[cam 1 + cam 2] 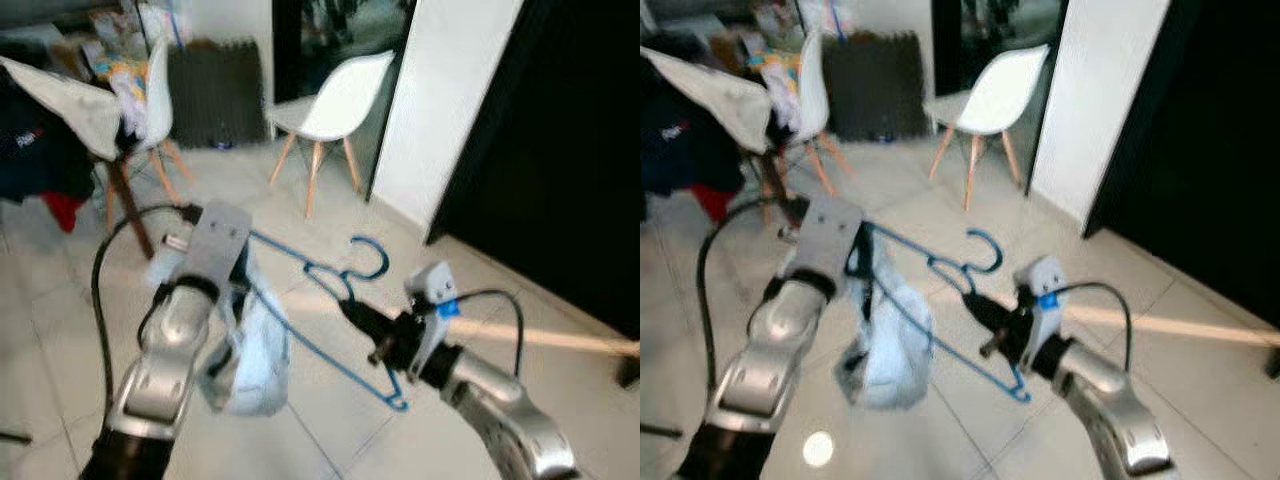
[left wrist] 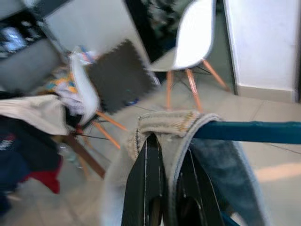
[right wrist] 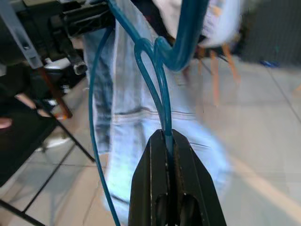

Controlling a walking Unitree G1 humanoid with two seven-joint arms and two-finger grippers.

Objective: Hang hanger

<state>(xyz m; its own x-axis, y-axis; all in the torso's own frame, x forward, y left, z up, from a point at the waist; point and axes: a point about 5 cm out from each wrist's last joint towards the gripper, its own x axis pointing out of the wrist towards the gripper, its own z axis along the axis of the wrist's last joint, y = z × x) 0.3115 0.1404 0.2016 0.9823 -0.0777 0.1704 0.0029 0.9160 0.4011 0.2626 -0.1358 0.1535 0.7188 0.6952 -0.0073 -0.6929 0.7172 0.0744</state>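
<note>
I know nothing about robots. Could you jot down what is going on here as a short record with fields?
Item held: blue wire hanger with pale denim garment draped on it
Right gripper: shut on the hanger wire below its hook
Left gripper: fingers pinch the garment's waistband at the hanger's other end
Hanger state: tilted in the air above the tiled floor, not yet hung
Background: two white plastic chairs with wooden legs

— How is the light? It looks like soft daylight to me, with a pale bright strip across the floor tiles [image 1: 560, 340].

— Yes, and a small round glare spot [image 1: 818, 448] on the tiles. The right side is almost black. Everything is slightly blurred, and the wrist views blur more around the edges.
</note>
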